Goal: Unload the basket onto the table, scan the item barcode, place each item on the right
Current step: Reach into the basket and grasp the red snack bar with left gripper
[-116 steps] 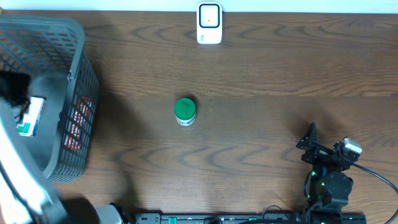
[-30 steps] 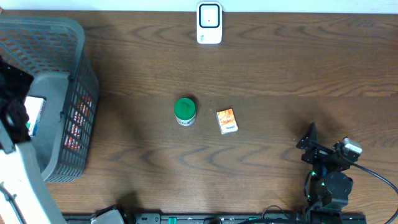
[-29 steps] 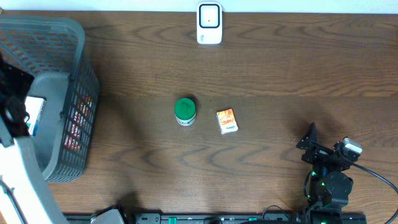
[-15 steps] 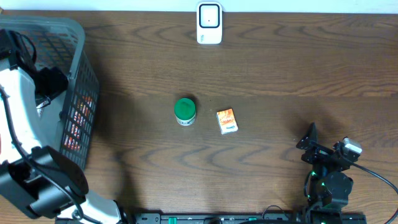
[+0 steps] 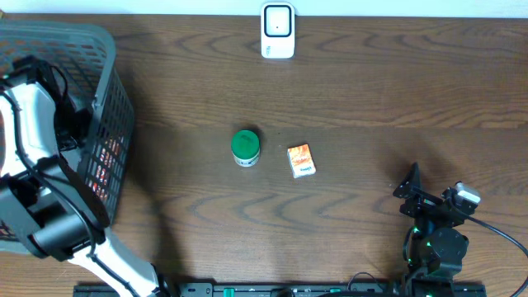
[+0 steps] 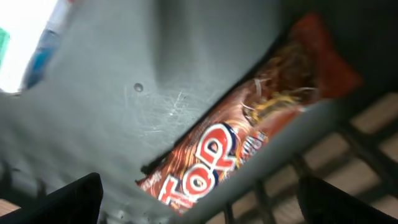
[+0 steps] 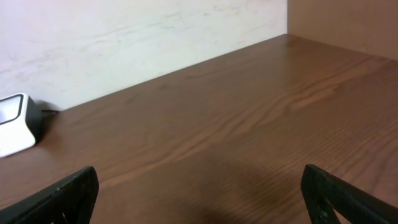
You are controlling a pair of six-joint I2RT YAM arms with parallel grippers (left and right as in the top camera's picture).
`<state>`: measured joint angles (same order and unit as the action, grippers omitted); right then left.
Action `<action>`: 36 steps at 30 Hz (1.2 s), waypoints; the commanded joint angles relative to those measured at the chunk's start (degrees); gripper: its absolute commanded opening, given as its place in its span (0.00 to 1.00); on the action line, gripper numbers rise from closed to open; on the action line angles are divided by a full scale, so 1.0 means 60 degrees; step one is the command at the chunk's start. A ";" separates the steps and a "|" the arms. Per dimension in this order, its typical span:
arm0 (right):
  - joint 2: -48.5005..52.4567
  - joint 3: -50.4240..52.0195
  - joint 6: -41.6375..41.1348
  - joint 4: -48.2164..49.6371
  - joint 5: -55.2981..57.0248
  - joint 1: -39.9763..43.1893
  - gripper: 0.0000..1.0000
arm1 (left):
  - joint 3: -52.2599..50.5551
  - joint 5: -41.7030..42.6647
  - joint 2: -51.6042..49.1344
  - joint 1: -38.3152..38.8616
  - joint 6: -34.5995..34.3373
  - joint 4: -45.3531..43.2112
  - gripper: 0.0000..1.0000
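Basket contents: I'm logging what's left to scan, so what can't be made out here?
- Overhead: basket interior mostly hidden by the left arm.
- Left wrist: snack wrapper blurred, no barcode visible.
- Left wrist: white-and-blue item cut off at frame edge.
- Overhead: orange packet print too small.

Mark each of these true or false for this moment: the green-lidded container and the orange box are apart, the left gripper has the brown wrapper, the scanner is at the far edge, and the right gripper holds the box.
1. The green-lidded round container stands on the wooden table to the left of the small orange box, not touching it. True.
2. The left gripper is shut on the brown snack wrapper. False: its jaws are open and it hangs over the wrapper, which lies inside the grey mesh basket.
3. The white scanner stands at the table's far edge. True.
4. The right gripper holds the small orange box. False: it is open and empty near the table's near edge, well apart from the box.
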<state>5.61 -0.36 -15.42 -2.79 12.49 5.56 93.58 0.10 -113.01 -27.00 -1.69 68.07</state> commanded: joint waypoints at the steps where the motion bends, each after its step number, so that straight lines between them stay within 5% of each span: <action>1: -0.0011 0.0007 0.0117 -0.0040 0.0087 0.0058 0.99 | -0.0423 0.0208 -0.0794 0.0011 0.0244 0.0036 0.98; 11: -0.0011 0.0007 0.0113 -0.0040 0.0087 0.0058 0.99 | -0.0758 0.0208 -0.1490 0.0011 0.0240 -0.0186 1.00; 18: -0.0011 0.0007 0.0117 -0.0040 0.0087 0.0058 0.99 | -0.0754 0.0200 -0.1490 0.0011 0.0240 -0.0255 0.44; 22: -0.0011 0.0007 0.0117 -0.0040 0.0087 0.0058 0.99 | -0.0754 0.0120 -0.1490 0.0011 0.0229 -0.0288 0.23; 29: -0.0011 0.0007 0.0117 -0.0040 0.0087 0.0058 0.99 | 0.0390 0.0087 -0.1461 0.0011 0.0200 0.0550 0.12; 36: -0.0011 0.0007 0.0117 -0.0036 0.0087 0.0058 0.99 | 0.4178 0.0095 -0.1024 0.0004 -0.0226 0.2663 0.09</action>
<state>5.61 -0.36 -15.42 -2.79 12.49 5.56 108.47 0.99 -121.73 -26.89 -0.47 81.03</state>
